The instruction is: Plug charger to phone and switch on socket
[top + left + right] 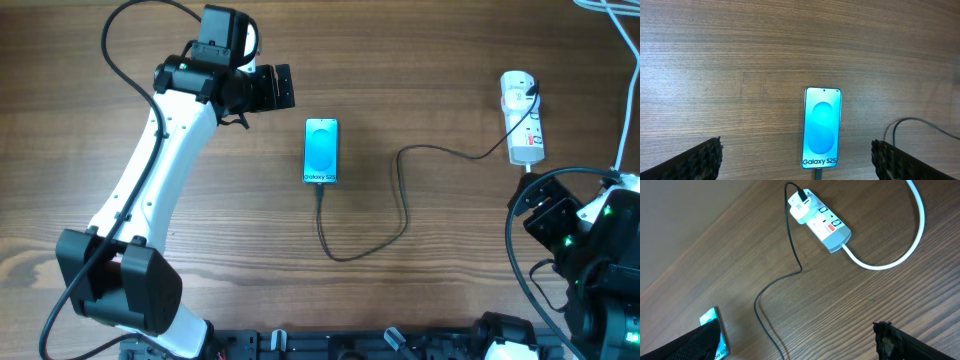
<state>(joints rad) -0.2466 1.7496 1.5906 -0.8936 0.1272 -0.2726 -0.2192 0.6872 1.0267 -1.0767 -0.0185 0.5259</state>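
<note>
The phone [321, 151] lies flat mid-table with its teal screen lit; it also shows in the left wrist view [822, 127] and, partly behind a finger, in the right wrist view [711, 324]. The black charger cable [401, 190] runs from the phone's near end, where its plug tip [818, 174] sits in the port, in a loop to a white adapter in the socket [521, 117]. The socket [821, 221] shows a red marking. My left gripper [285, 88] is open and empty, left of and beyond the phone. My right gripper [532, 208] is open and empty, near of the socket.
The socket's thick white cord [912, 240] curves off to the right and runs along the table's right edge [628, 90]. The black cable loop [345, 255] lies on the wood between the two arms. The arm bases stand at the near edge.
</note>
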